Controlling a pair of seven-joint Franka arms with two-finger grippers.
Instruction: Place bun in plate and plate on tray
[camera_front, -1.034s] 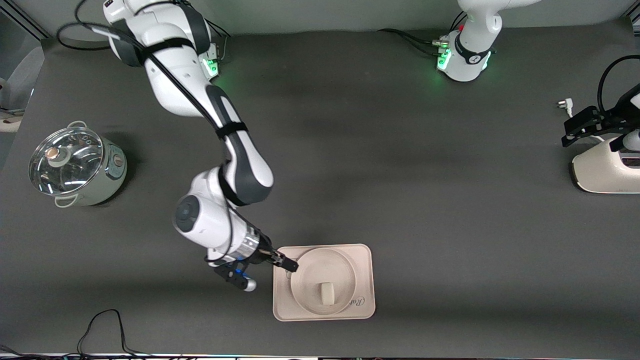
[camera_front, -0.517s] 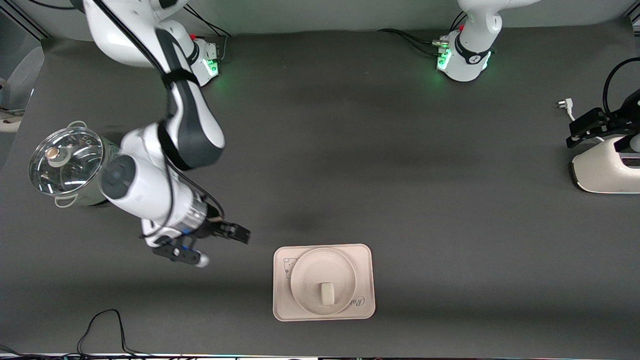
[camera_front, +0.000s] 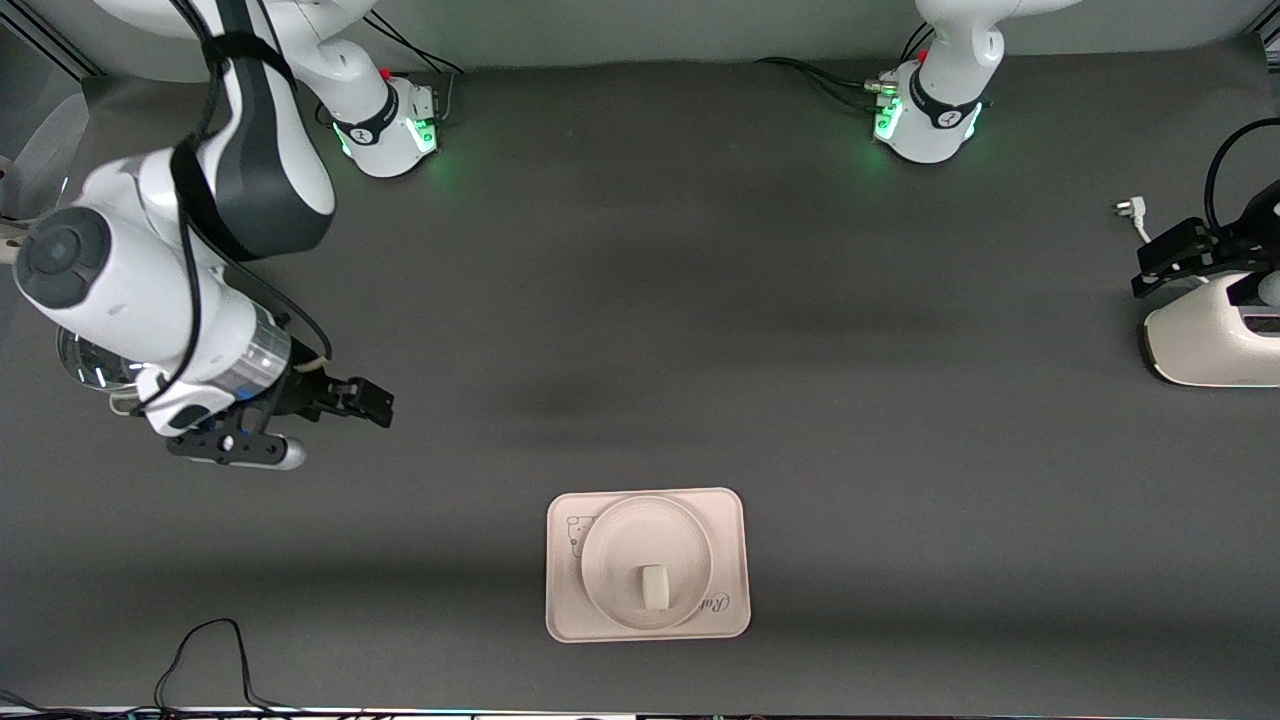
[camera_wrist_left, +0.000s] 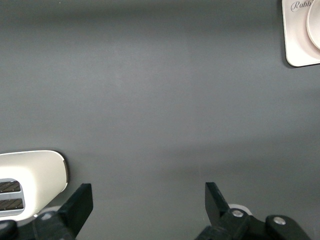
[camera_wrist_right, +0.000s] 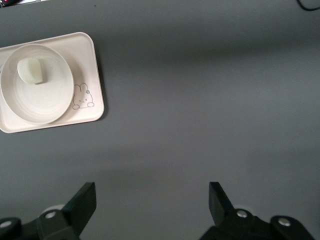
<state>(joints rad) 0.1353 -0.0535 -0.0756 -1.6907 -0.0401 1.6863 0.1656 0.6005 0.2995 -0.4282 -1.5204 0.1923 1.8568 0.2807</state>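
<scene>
- The bun (camera_front: 654, 586) lies in the plate (camera_front: 612, 545), toward the plate's near edge.
- The plate sits on the tray (camera_front: 728, 520), which lies on the table (camera_front: 700, 300) near the front camera, about midway between the arms' ends.
- Judged from this, both placements look done; nothing seems left but parking the arms.
- The right gripper (camera_front: 350, 400) hangs empty with its fingers apart over bare table at the right arm's end, well apart from the tray.
- The left gripper (camera_wrist_left: 147, 200) is also spread and empty, over the left arm's end beside a white appliance (camera_front: 1210, 340); that arm waits.
</scene>
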